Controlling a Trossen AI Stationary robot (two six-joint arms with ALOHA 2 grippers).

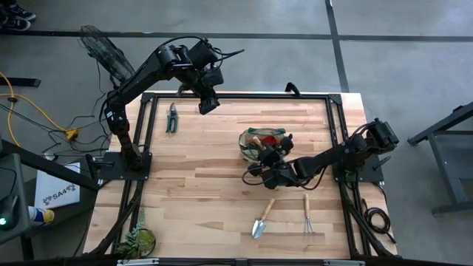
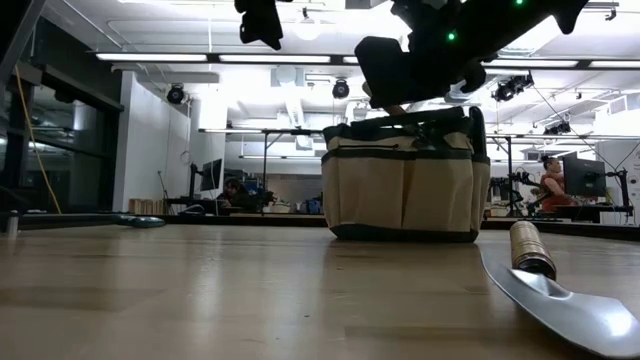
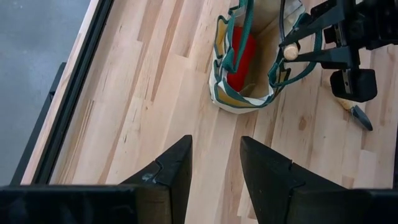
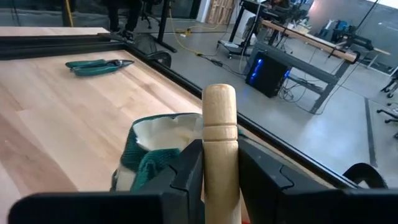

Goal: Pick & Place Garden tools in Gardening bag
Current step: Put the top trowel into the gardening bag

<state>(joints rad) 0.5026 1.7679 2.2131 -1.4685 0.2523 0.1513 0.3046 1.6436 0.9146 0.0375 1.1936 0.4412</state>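
Observation:
The tan gardening bag (image 1: 259, 142) with green trim stands open near the table's middle, a red cloth piece (image 3: 239, 56) inside it. My right gripper (image 4: 221, 171) hovers over the bag's mouth, shut on a wooden-handled tool (image 4: 219, 124) whose lower end is hidden in the bag. My left gripper (image 3: 214, 165) hangs open and high over the far left, touching nothing. Green-handled pruners (image 1: 172, 117) lie flat at the far left. A trowel (image 1: 262, 219) and a hand rake (image 1: 308, 214) lie flat near the front edge. My right gripper pinches the tool's wooden handle (image 4: 219, 152) between its two fingers, a little below the rounded free end (image 3: 290, 51). The fingers come nearly level from the table's right side and lie across the handle. The handle stands roughly upright, its lower part down in the bag.
A leafy plant clump (image 1: 137, 240) sits at the near left corner. A black metal frame (image 1: 236, 96) runs along the table's far and side edges. Bare wood lies between the bag and the pruners.

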